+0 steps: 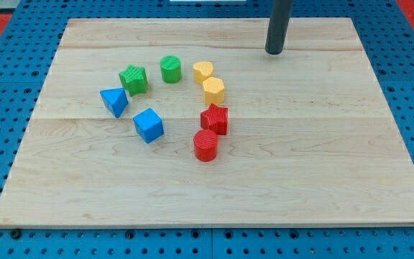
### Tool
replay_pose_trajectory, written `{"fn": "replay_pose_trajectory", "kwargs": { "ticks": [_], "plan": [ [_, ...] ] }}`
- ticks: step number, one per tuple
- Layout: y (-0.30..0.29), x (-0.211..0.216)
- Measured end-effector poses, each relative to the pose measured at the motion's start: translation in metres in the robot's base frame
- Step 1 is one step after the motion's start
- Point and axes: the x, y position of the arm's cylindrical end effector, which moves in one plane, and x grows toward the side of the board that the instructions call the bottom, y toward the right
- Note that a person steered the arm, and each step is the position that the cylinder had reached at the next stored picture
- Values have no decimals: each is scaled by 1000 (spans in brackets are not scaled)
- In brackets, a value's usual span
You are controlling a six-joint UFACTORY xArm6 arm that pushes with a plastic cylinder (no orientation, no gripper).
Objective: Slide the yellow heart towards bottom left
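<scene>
As you look across the board:
Yellow heart (203, 70): far centre, touching the yellow hexagon (213, 90) just nearer.
My tip (274, 52): far right of the heart, well apart.
Jaws: none; bare rod.

**Wooden board with eight coloured blocks**

A pale wooden board (322, 180) lies on a blue pegboard surface (6, 93). Eight blocks form a loose ring left of centre: a green star (134, 78), green cylinder (170, 69), yellow heart (203, 71), yellow hexagon (213, 90), red star (215, 119), red cylinder (206, 144), blue cube (149, 124) and blue triangle (114, 101). The two yellow blocks touch.
</scene>
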Motion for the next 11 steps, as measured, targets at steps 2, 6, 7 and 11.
{"fn": "replay_pose_trajectory", "kwargs": {
  "ticks": [2, 6, 7, 11],
  "plan": [
    [0, 0],
    [-9, 59],
    [-18, 58],
    [-151, 79]
  ]
}}
